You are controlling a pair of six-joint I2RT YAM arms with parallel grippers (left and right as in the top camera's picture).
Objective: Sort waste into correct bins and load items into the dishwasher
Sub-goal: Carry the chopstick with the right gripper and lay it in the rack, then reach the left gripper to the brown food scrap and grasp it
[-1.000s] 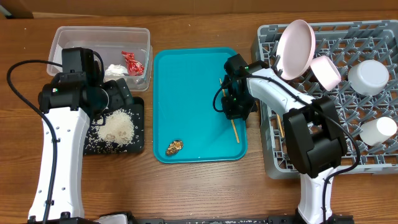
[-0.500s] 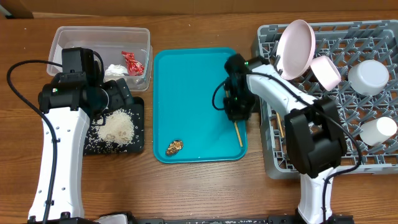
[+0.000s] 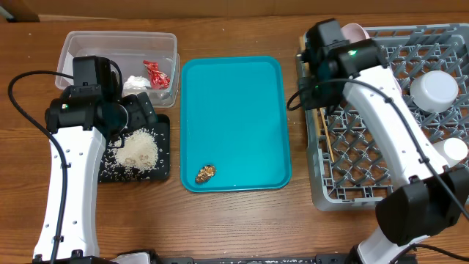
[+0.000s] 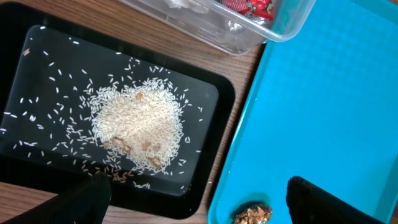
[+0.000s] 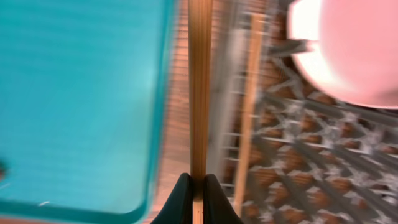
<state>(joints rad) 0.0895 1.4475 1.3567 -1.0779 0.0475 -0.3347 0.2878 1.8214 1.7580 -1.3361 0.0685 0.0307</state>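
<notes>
My right gripper (image 5: 198, 193) is shut on a wooden chopstick (image 5: 200, 93) and holds it over the left edge of the grey dish rack (image 3: 366, 169). A second chopstick (image 3: 326, 143) lies in the rack and also shows in the right wrist view (image 5: 249, 112). My arm mostly hides the pink plate (image 3: 356, 31). My left gripper (image 4: 199, 205) is open and empty above the black tray (image 4: 205, 81) holding rice (image 4: 137, 124). The brown scrap (image 4: 252, 214) lies on the teal tray (image 3: 234, 88). The red wrapper (image 3: 155, 73) and tissue (image 3: 135, 82) are in the clear tub (image 3: 117, 40).
A white bowl (image 3: 434, 92) and a white cup (image 3: 454, 150) stand at the right of the rack. The black tray sits just in front of the clear tub, left of the teal tray. Wooden table surrounds everything.
My right gripper has lifted the chopstick off the teal tray and swung right to the rack's left edge. The left arm has not moved.
</notes>
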